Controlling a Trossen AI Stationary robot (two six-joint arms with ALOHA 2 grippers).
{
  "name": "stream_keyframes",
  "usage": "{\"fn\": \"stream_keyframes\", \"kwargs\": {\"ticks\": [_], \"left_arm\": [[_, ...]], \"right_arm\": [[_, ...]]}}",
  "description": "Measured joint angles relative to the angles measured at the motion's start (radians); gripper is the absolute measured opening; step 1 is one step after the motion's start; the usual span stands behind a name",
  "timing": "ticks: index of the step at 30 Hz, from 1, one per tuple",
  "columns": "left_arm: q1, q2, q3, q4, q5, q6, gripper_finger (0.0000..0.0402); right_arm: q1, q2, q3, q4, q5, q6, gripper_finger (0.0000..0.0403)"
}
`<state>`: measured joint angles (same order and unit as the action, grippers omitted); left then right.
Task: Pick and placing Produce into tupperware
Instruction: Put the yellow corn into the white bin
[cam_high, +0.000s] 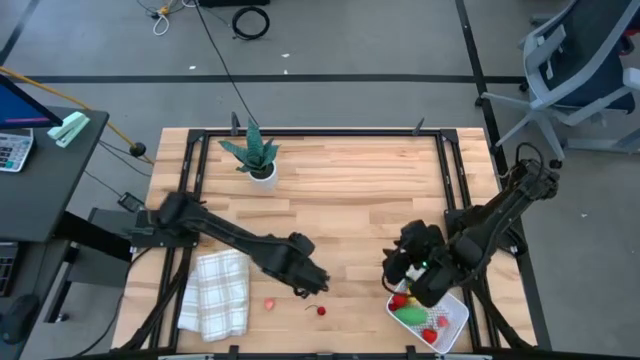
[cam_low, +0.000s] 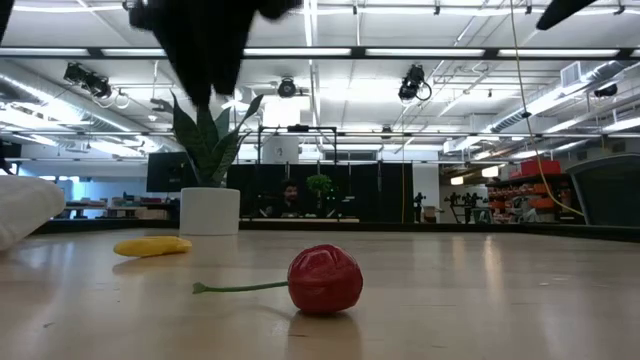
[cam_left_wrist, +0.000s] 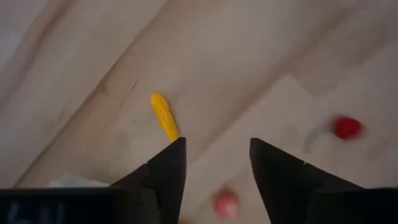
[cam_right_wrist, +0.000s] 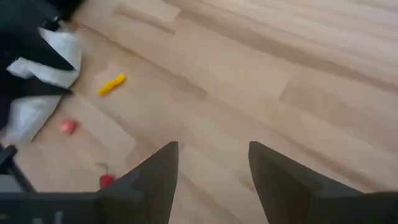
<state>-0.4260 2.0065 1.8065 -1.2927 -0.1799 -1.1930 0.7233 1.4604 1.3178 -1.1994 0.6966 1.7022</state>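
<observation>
Here the left gripper (cam_left_wrist: 214, 165) hangs with its claw wide above the table (cam_high: 350, 190), near a yellow piece (cam_left_wrist: 165, 116) and a cherry (cam_low: 325, 279). The right gripper (cam_right_wrist: 211, 168), claw also wide and empty, is beside the tupperware (cam_high: 455, 320).

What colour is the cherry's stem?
Green, on the red cherry; clearest in the low view.

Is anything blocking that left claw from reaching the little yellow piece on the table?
Nothing visible does. The left end effector hangs open above bare wood, with the yellow piece just ahead of its fingertips. The pink piece and cherry lie off to the side.
</observation>
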Motion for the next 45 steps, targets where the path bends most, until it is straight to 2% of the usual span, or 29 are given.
{"fn": "stream_keyframes", "kwargs": {"ticks": [4, 7, 13, 16, 22, 30, 36, 45], "left_arm": [[0.039, 0.085, 0.000, -0.054, 0.057, -0.033, 0.0196], [0.066, 0.119, 0.000, -0.087, 0.100, -0.012, 0.0195], [0.092, 0.126, 0.000, -0.150, 0.114, 0.031, 0.0181], [0.098, 0.126, 0.000, -0.150, 0.198, 0.032, 0.0178], [0.083, 0.124, -0.058, -0.107, 0.224, 0.037, 0.0178], [0.111, 0.125, -0.231, 0.009, 0.293, 0.072, 0.0178], [0.108, 0.125, -0.237, 0.091, 0.312, 0.079, 0.0172], [0.108, 0.125, -0.237, 0.111, 0.308, 0.125, 0.0171]], "right_arm": [[-0.035, -0.007, 0.000, 0.014, -0.008, -0.043, 0.0199], [-0.034, -0.008, 0.000, 0.019, -0.058, -0.077, 0.0196], [-0.001, -0.007, 0.000, 0.019, -0.106, -0.117, 0.0190], [0.021, -0.007, 0.000, 0.019, -0.108, -0.117, 0.0189], [0.068, -0.007, 0.000, 0.018, -0.107, -0.104, 0.0189], [0.085, -0.007, 0.000, 0.018, -0.106, -0.102, 0.0187], [0.084, -0.007, 0.000, 0.017, -0.102, -0.102, 0.0185], [0.084, -0.006, 0.000, 0.017, -0.102, -0.087, 0.0185]]}}
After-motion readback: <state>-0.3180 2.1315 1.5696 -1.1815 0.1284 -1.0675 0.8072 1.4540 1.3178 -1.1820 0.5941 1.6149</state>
